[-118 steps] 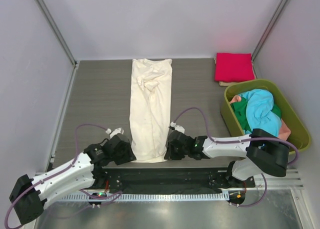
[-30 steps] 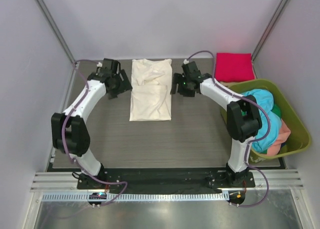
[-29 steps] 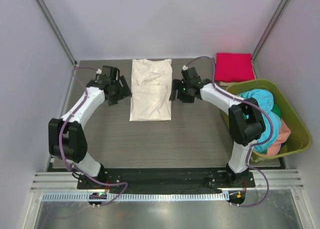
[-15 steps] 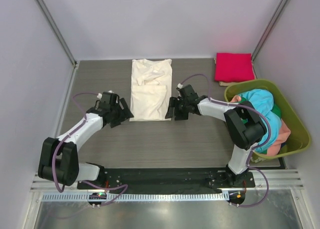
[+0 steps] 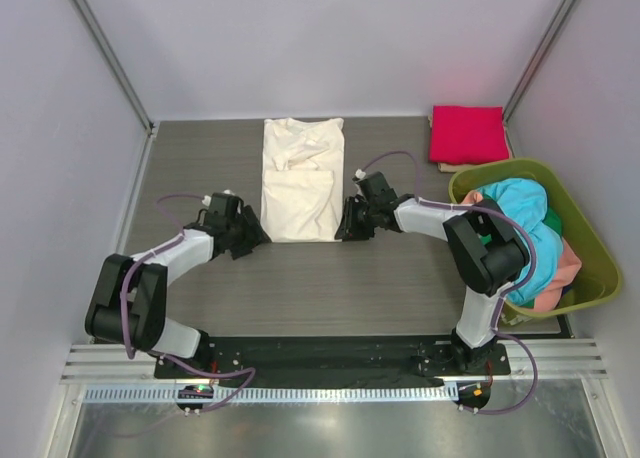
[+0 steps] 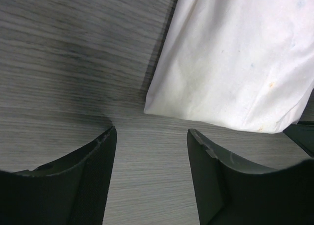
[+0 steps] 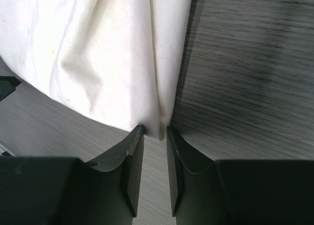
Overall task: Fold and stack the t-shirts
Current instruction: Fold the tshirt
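Observation:
A cream-white t-shirt (image 5: 300,183) lies folded in half on the grey table, its near edge toward the arms. My left gripper (image 5: 252,235) sits low at the shirt's near-left corner. In the left wrist view it (image 6: 151,134) stands open, the cream-white t-shirt (image 6: 230,63) just ahead of the fingertips and nothing between them. My right gripper (image 5: 345,230) is at the near-right corner. In the right wrist view its (image 7: 155,129) jaws are narrow, with the corner of the cream-white t-shirt (image 7: 98,53) caught between the tips.
A folded magenta-red t-shirt (image 5: 468,134) lies at the back right. The olive-green basket (image 5: 592,261) stands at the right and holds a turquoise t-shirt (image 5: 520,223), a green t-shirt (image 5: 480,218) and a salmon-pink t-shirt (image 5: 566,265). Side walls close in the table.
The long shirt has been folded in half. Both grippers have since moved to its near corners. The right jaws have narrowed onto the corner; the left have narrowed slightly.

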### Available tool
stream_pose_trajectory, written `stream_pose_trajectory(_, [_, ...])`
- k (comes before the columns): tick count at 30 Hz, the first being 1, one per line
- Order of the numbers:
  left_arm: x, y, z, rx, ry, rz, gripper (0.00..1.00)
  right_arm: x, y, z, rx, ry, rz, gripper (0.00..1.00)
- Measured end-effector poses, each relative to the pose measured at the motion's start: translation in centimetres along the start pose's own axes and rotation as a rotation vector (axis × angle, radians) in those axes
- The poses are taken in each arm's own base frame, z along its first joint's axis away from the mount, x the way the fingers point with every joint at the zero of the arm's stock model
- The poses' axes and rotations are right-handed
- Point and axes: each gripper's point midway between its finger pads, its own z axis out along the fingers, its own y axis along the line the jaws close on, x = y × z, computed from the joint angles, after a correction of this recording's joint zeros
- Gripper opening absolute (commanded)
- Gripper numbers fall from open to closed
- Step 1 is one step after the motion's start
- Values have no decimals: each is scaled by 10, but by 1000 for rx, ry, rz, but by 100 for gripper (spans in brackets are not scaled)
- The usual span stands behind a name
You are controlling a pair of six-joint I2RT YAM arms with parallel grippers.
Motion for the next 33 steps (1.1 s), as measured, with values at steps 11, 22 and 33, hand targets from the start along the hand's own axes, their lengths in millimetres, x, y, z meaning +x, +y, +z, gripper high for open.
stream_pose_trajectory(11, [-7,-6,12,39,-42,-9,44,1,0,3,-8,0,-2,21])
stream_pose_trajectory(22, [-12,-14,28,78,-51,-11,0,2,-1,5,-11,1,-1,4])
stream_pose_trajectory(33, [-2,-28,-28,135,-65,2,0,21,-2,-33,12,-13,-27,1])
